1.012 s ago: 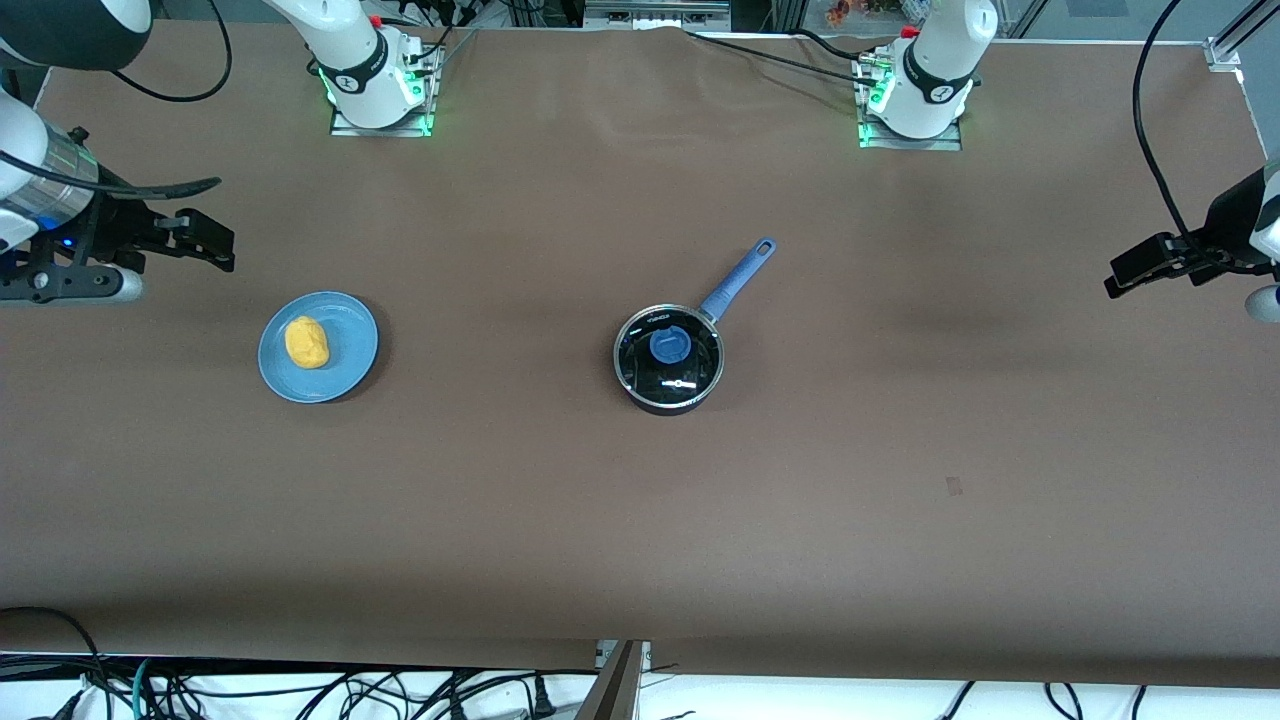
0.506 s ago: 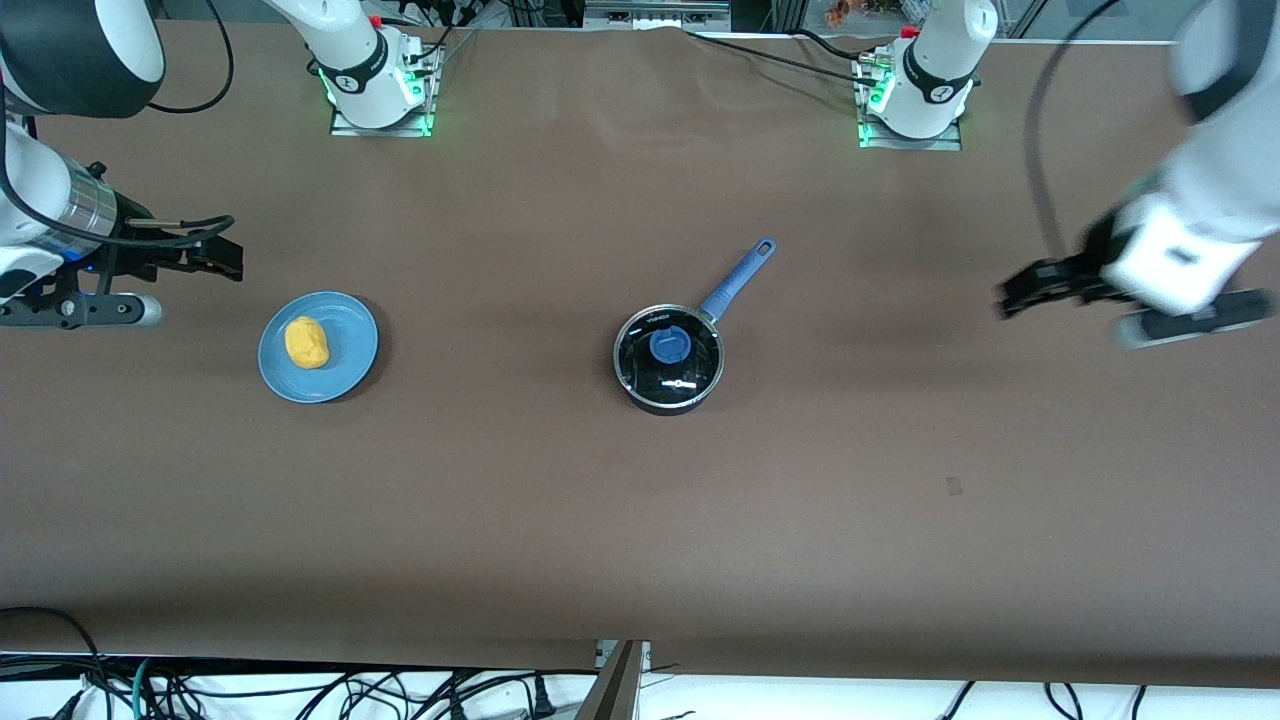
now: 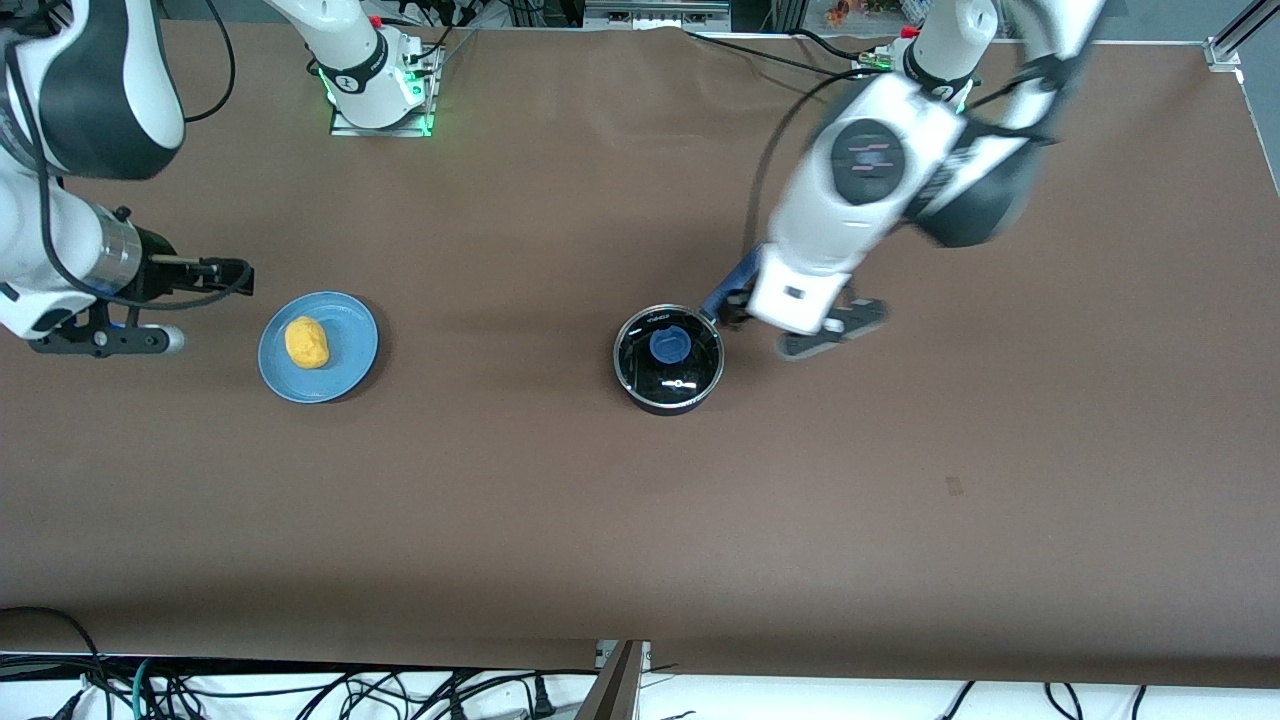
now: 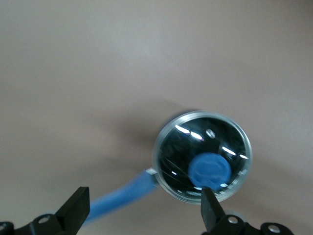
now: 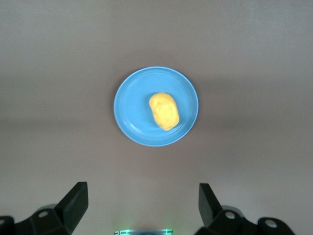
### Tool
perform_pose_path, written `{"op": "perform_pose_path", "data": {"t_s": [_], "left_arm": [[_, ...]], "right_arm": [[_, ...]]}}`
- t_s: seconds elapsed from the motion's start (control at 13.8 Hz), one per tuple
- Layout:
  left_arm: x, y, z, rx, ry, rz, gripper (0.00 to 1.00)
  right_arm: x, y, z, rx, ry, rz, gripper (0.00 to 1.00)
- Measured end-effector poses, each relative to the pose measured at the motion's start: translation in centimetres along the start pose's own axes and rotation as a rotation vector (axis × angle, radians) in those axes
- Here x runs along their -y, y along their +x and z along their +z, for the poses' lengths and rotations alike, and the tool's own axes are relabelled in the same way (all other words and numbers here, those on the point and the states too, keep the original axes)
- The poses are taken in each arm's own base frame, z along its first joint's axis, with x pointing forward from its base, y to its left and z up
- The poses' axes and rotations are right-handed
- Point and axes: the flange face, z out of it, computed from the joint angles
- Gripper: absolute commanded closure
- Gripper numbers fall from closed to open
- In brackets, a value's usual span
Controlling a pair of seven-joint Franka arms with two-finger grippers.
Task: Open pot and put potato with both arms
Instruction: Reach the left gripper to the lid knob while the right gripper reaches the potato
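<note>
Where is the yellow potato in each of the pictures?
Front view: the potato lies on the blue plate, toward the right arm's end of the table.
Left wrist view: not in it.
Right wrist view: the potato on the same plate.
Shared landmark: the blue plate.

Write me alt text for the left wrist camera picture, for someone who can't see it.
The left pincer, its fingers spread open, hangs over a small black pot standing on a brown table. The pot's glass lid with its blue knob is on. The pot's long blue handle runs between the fingers.
</note>
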Motion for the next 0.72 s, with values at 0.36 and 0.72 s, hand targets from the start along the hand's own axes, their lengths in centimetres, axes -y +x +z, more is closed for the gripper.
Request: {"op": "perform_pose_path", "data": {"t_s": [0.36,0.72], "left_arm": [[-7.1,-3.9,9.2,-0.031,0.016,-0.150,0.00],[-7.7,-2.3,12.8,-0.039,0.023,-0.178,0.00]], "right_arm": [[-3.3,2.9,9.6,-0.036,0.007,-0.039,0.00],[-2.4,2.4,17.8,-0.072,0.008,-0.098,0.00]]}}
